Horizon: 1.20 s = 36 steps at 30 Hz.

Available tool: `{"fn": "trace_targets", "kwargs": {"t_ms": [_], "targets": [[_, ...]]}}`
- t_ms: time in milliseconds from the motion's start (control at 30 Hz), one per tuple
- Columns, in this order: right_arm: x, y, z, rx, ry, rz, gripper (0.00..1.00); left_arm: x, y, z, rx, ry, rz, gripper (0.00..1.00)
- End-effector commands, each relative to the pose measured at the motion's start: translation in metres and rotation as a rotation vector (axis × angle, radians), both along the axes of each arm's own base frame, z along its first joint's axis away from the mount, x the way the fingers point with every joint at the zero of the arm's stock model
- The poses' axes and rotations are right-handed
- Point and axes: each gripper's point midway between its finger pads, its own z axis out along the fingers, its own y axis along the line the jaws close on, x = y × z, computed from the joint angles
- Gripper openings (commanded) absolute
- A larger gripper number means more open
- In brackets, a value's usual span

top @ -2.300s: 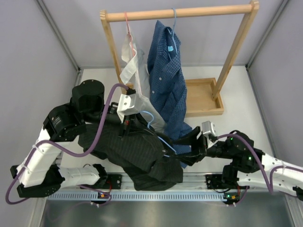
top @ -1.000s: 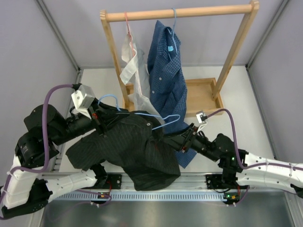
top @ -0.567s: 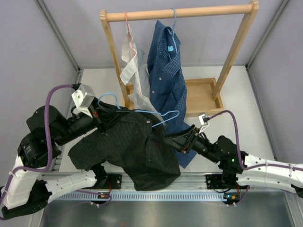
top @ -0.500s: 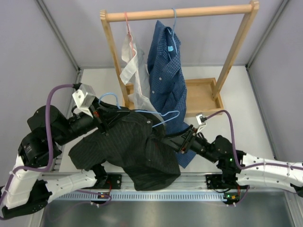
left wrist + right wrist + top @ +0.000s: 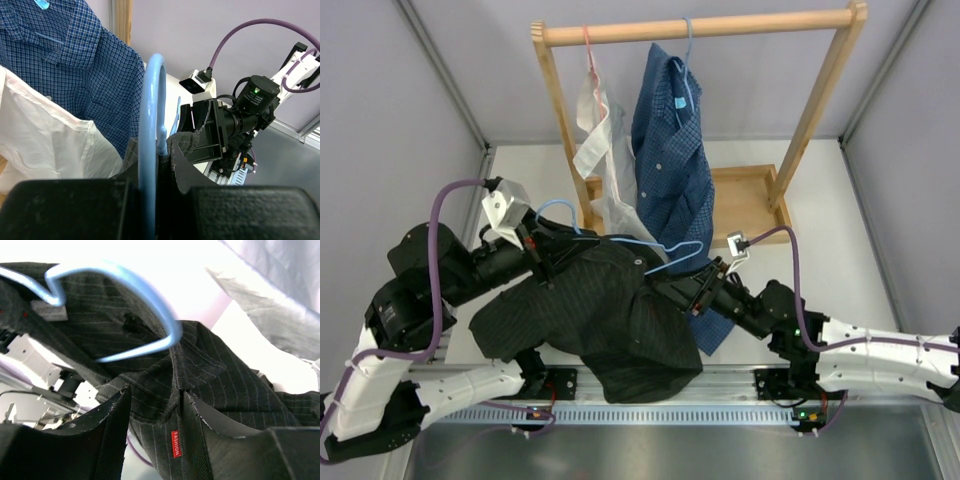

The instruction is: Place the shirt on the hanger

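My left gripper (image 5: 152, 187) is clamped on the hanger (image 5: 150, 125) below its hook to steady it. My right gripper (image 5: 175, 405) is closing on the shirt (image 5: 600, 310) edge, probably to draw it over the free hanger arm. The shirt drapes between my arms. The hanger's long axis runs left-right, with the hook at my left.

The left gripper (image 5: 548, 262) has swung from mid-frame toward the left, drawing the hanger (image 5: 149, 150) along. The right gripper (image 5: 672, 290) has advanced up-left over the shirt (image 5: 600, 310).
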Motion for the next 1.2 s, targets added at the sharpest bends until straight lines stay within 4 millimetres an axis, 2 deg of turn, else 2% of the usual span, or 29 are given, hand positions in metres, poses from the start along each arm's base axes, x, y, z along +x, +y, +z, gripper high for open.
{"fn": "trace_targets", "kwargs": {"t_ms": [0,100,133,167,300,433,467,567,633,700,733,800,867,967,1067,1100,1167], "targets": [[0.003,-0.002,0.035,0.097,-0.025,-0.033,0.41,-0.006,0.005,0.028,-0.1,-0.063,-0.005,0.0],[0.008,-0.003,0.027,0.076,-0.008,-0.063,0.18,-0.006,0.01,0.031,-0.113,-0.068,0.011,0.0],[0.013,-0.006,0.024,0.069,0.001,-0.096,0.02,-0.005,0.011,0.03,-0.111,-0.071,0.019,0.0],[0.016,-0.011,0.023,0.069,0.011,-0.12,0.0,-0.004,0.012,0.03,-0.112,-0.074,0.024,0.0],[0.037,-0.033,0.002,-0.014,0.044,-0.261,0.0,-0.007,0.018,0.026,-0.11,-0.08,0.034,0.0],[0.049,-0.054,0.004,-0.065,0.003,-0.346,0.0,-0.015,0.021,0.008,-0.082,-0.066,0.002,0.0],[0.051,-0.06,0.015,-0.058,-0.011,-0.364,0.0,-0.019,0.024,0.005,-0.084,-0.072,0.0,0.0],[0.055,-0.076,0.029,-0.095,-0.054,-0.424,0.0,-0.015,0.032,-0.009,-0.064,-0.054,0.044,0.0],[0.057,-0.088,0.044,-0.091,-0.085,-0.459,0.0,-0.008,0.038,-0.019,-0.036,-0.046,0.093,0.0],[0.058,-0.094,0.046,-0.125,-0.097,-0.478,0.0,0.002,0.048,-0.028,-0.009,-0.03,0.171,0.0],[0.059,-0.096,0.053,-0.136,-0.118,-0.488,0.0,0.004,0.048,-0.033,0.01,-0.028,0.178,0.0],[0.059,-0.094,0.057,-0.168,-0.143,-0.482,0.0,0.006,0.047,-0.04,0.031,-0.014,0.185,0.0],[0.053,-0.082,0.072,-0.199,-0.209,-0.423,0.0,0.012,0.045,-0.044,0.048,0.0,0.203,0.0],[0.048,-0.064,0.082,-0.265,-0.278,-0.351,0.0,0.018,0.039,-0.05,0.087,0.026,0.21,0.0],[0.033,-0.044,0.088,-0.279,-0.344,-0.236,0.0,0.028,0.04,-0.048,0.076,0.057,0.267,0.0],[0.021,-0.034,0.09,-0.261,-0.379,-0.154,0.0,0.034,0.045,-0.046,0.047,0.084,0.323,0.0],[0.007,-0.017,0.082,-0.267,-0.399,-0.054,0.0,0.039,0.049,-0.034,-0.013,0.086,0.364,0.0]]}}
